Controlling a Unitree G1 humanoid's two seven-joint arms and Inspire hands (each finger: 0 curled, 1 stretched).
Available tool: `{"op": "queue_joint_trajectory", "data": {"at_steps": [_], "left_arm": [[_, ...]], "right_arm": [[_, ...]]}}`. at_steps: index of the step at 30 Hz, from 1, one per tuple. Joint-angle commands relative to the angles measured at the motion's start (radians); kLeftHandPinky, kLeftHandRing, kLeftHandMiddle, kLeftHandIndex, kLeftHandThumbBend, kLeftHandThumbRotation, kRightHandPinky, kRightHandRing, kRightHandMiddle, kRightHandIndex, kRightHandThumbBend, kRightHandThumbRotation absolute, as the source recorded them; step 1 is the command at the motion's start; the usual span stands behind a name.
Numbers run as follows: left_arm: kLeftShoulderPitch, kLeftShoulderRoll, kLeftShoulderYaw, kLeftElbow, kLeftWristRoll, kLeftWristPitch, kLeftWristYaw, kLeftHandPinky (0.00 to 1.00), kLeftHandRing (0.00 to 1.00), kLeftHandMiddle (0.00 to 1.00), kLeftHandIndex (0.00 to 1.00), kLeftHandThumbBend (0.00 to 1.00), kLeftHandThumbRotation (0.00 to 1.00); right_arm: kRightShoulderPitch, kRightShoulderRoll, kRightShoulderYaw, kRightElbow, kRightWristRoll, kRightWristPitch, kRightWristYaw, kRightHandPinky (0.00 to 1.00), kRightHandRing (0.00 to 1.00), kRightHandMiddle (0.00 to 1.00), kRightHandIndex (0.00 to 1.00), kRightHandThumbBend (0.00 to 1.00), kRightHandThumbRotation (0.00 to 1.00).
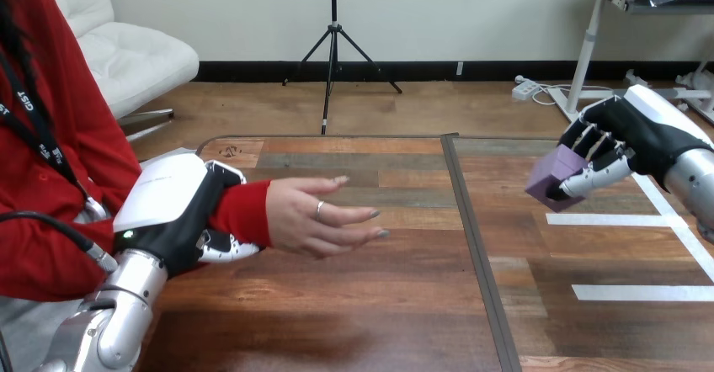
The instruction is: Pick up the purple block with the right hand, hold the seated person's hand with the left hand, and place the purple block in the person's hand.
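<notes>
My right hand (pixel 627 140) hovers above the table's right half with its fingers and thumb curled round the purple block (pixel 553 177). The person's hand (pixel 324 215) reaches in from the left over the table, palm turned down and sideways, fingers straight and pointing right, nothing in it. My left hand (pixel 181 212) is wrapped over the person's wrist at the red sleeve (pixel 244 212), its fingers curling under the forearm. About a hand's length of bare table separates the block from the person's fingertips.
The wooden table (pixel 404 305) has a dark seam (pixel 471 229) running front to back near its middle. White tape strips (pixel 640 292) lie on its right half.
</notes>
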Motion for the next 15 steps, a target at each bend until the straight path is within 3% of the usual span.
{"op": "queue_joint_trajectory", "data": {"at_steps": [1,4,15], "left_arm": [[-0.157,-0.016,0.081,-0.157,-0.043,-0.063,0.07,0.17,0.23,0.31,0.32,0.59,0.0],[-0.169,-0.025,0.077,-0.146,-0.04,-0.066,0.082,0.17,0.22,0.3,0.32,0.61,0.0],[-0.207,-0.069,0.055,-0.143,-0.048,-0.033,0.047,0.17,0.22,0.31,0.32,0.63,0.0]], "right_arm": [[-0.034,0.032,-0.045,-0.082,0.035,-0.022,-0.036,0.4,0.44,0.48,0.48,0.74,0.0],[-0.033,0.036,-0.054,-0.082,0.051,-0.031,-0.029,0.39,0.43,0.47,0.48,0.75,0.0],[-0.032,0.054,-0.068,-0.107,0.06,-0.021,-0.029,0.37,0.42,0.47,0.48,0.76,0.0]]}}
